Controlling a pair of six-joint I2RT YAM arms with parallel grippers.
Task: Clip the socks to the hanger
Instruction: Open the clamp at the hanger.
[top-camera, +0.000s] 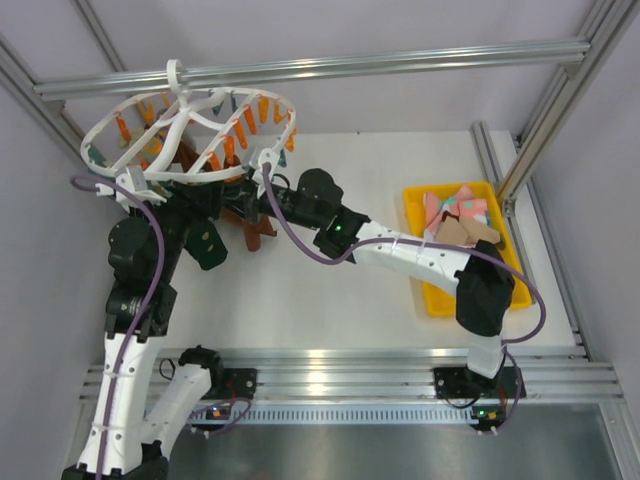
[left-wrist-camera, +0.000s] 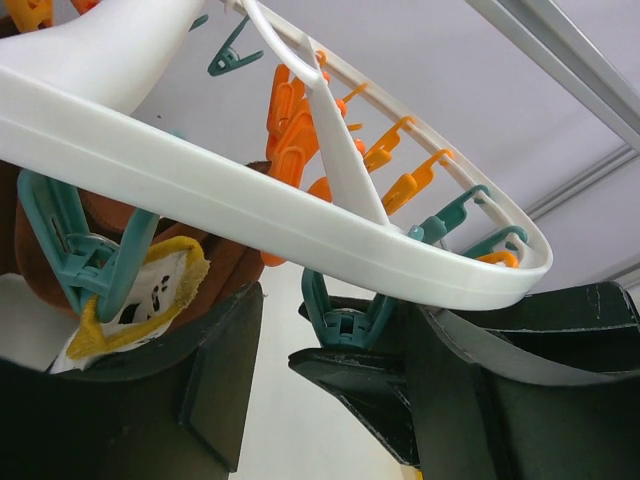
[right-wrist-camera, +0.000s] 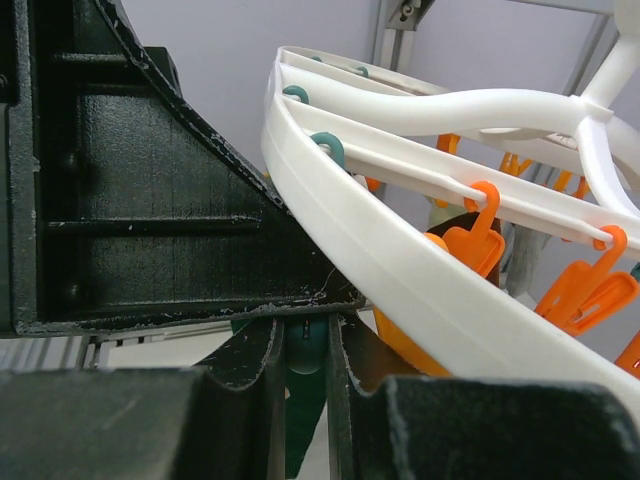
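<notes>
The white ring hanger (top-camera: 185, 110) hangs from the rail at the back left, with orange and teal clips. A dark green sock (top-camera: 210, 245) and a maroon-brown sock (top-camera: 252, 225) dangle below it. My right gripper (top-camera: 240, 185) reaches under the front rim (right-wrist-camera: 400, 270). It (right-wrist-camera: 305, 350) is shut on a teal clip (right-wrist-camera: 306, 335), with dark green fabric (right-wrist-camera: 300, 420) below. My left gripper (top-camera: 185, 215) is under the ring (left-wrist-camera: 250, 200), open (left-wrist-camera: 325, 400), with a teal clip (left-wrist-camera: 345, 320) just above its right finger. Another teal clip (left-wrist-camera: 90, 265) grips a white sock (left-wrist-camera: 225, 265) with yellow trim.
A yellow tray (top-camera: 440, 290) at the right holds several loose socks (top-camera: 458, 215), pink, mint and beige. The aluminium rail (top-camera: 350, 65) runs across the back above the table. An upright frame post (top-camera: 545, 130) stands at the back right by the tray.
</notes>
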